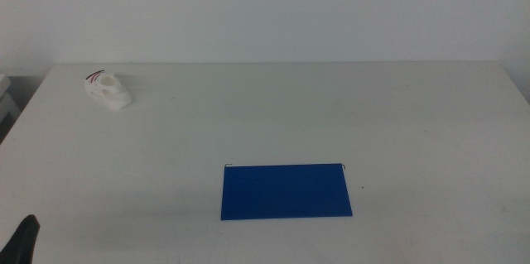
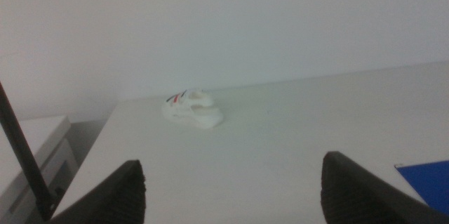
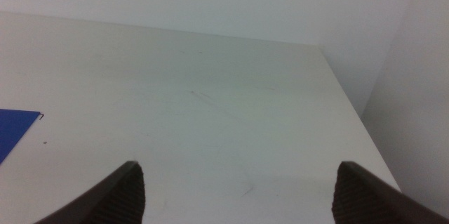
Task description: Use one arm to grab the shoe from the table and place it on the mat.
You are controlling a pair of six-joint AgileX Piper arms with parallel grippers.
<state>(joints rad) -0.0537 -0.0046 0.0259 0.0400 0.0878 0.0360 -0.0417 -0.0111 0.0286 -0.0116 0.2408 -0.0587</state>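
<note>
The small white shoe (image 1: pixel 108 90) with black and red straps stands at the table's far left corner. It also shows in the left wrist view (image 2: pixel 191 108), well ahead of my left gripper (image 2: pixel 231 182), whose jaws stand wide apart and empty. The left gripper (image 1: pixel 23 239) shows only as a dark tip at the middle view's bottom left edge. The deep blue mat (image 1: pixel 285 190) lies flat on the white table (image 1: pixel 331 107), near the front centre. My right gripper (image 3: pixel 238 189) is open and empty over the table's right side, out of the middle view.
A corner of the mat shows in the left wrist view (image 2: pixel 428 182) and in the right wrist view (image 3: pixel 14 133). A white cabinet (image 2: pixel 35 161) stands beyond the table's left edge. A pale wall runs behind the table.
</note>
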